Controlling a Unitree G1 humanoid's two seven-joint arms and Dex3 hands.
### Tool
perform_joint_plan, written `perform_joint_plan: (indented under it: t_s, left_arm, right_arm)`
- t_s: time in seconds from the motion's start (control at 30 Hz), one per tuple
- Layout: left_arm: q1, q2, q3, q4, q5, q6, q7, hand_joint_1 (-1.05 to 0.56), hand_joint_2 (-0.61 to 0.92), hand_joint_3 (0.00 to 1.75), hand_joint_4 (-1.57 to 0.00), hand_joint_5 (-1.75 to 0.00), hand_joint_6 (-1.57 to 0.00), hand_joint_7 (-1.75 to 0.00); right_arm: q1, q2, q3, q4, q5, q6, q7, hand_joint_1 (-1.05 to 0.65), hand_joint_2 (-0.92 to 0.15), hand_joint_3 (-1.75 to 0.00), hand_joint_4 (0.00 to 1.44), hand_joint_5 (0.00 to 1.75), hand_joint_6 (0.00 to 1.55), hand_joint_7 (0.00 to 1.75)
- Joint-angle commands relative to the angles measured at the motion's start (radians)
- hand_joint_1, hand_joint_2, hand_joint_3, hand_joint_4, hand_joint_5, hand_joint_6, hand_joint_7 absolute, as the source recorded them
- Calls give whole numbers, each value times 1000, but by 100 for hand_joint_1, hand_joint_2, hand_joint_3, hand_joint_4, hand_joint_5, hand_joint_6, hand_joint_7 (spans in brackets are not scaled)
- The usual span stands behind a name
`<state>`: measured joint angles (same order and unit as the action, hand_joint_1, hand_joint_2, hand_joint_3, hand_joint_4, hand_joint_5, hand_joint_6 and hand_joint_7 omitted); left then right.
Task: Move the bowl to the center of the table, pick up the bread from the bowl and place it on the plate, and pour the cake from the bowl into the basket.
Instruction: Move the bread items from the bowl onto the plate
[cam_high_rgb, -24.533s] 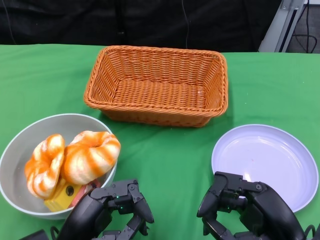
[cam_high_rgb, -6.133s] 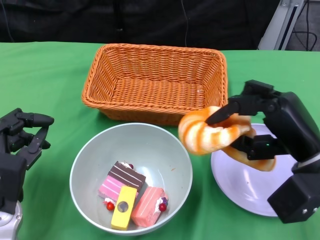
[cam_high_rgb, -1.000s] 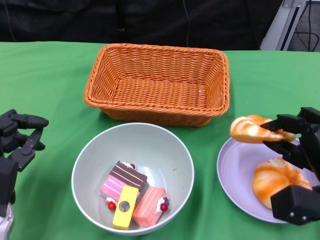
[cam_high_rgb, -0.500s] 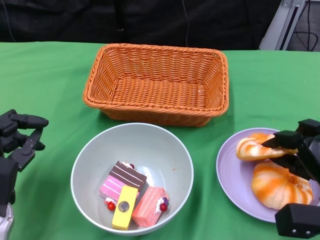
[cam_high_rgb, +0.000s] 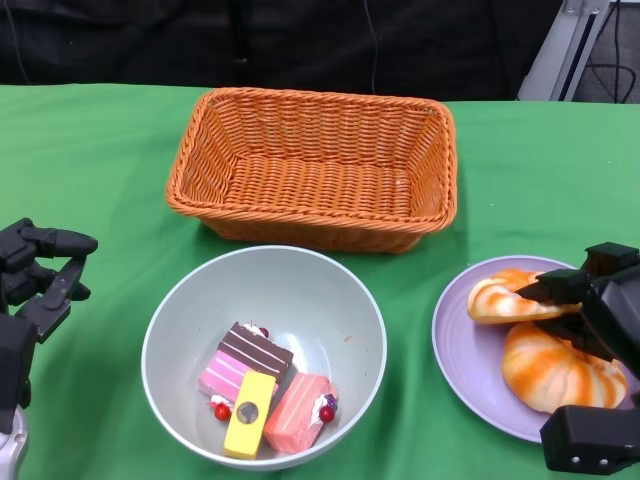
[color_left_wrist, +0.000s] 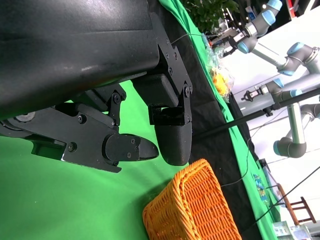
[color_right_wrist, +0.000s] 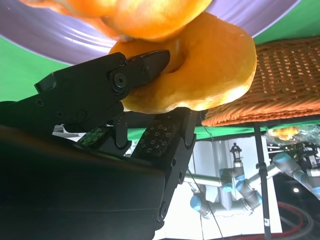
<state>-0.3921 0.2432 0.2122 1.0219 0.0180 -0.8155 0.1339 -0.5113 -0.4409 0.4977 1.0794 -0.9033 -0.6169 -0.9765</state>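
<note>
The grey bowl (cam_high_rgb: 192, 298) stands mid-table in front of the orange wicker basket (cam_high_rgb: 315, 165) and holds several small cake pieces (cam_high_rgb: 262, 385). To its right, on the purple plate (cam_high_rgb: 470, 365), lies one orange-striped bread (cam_high_rgb: 555, 368). A second bread (cam_high_rgb: 500, 298) leans on the first at the plate's far side, and my right hand (cam_high_rgb: 592, 300) still grips it. In the right wrist view that hand (color_right_wrist: 110, 100) has the bread (color_right_wrist: 210, 60) between its fingers, just off the plate (color_right_wrist: 55, 35). My left hand (cam_high_rgb: 35, 275) hovers shut left of the bowl, holding nothing.
The basket is empty and sits just behind the bowl; the left wrist view shows its corner (color_left_wrist: 200, 210) beyond my left hand (color_left_wrist: 125, 135). Green cloth covers the table (cam_high_rgb: 90, 150). A black backdrop runs along the far edge.
My right hand has lowered the second bread from above the plate's far rim down onto the plate, against the first bread. The bowl has moved to mid-table and my left hand off to the left; the basket has not moved.
</note>
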Motion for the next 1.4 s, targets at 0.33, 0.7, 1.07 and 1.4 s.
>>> perform_joint_plan:
  t_s: [0.33,0.7,1.07,1.4]
  left_arm:
    - [2,18,7,-5,-1,-13,-1,-11,92,31,-87,-126,-91,-88]
    - [1,16,10,-6,-9,-4,-2,-10,92,30,-88,-126,-91,-88]
    - [-1,20,6,-2,1,-2,8,-12,92,29,-87,-125,-91,-88]
    - [-9,19,6,10,-4,-4,-5,-11,92,30,-86,-127,-90,-88]
  right_arm:
    - [39,-12,12,-80,47,136,156,-24,-86,-1,80,109,113,10]
    - [180,-61,-26,-413,76,297,384,-49,-84,0,74,19,87,0]
    - [257,-98,-70,-600,99,310,515,-53,-86,-1,72,8,88,0]
    - [315,-85,-125,-739,103,359,560,-56,-90,-1,67,2,80,0]
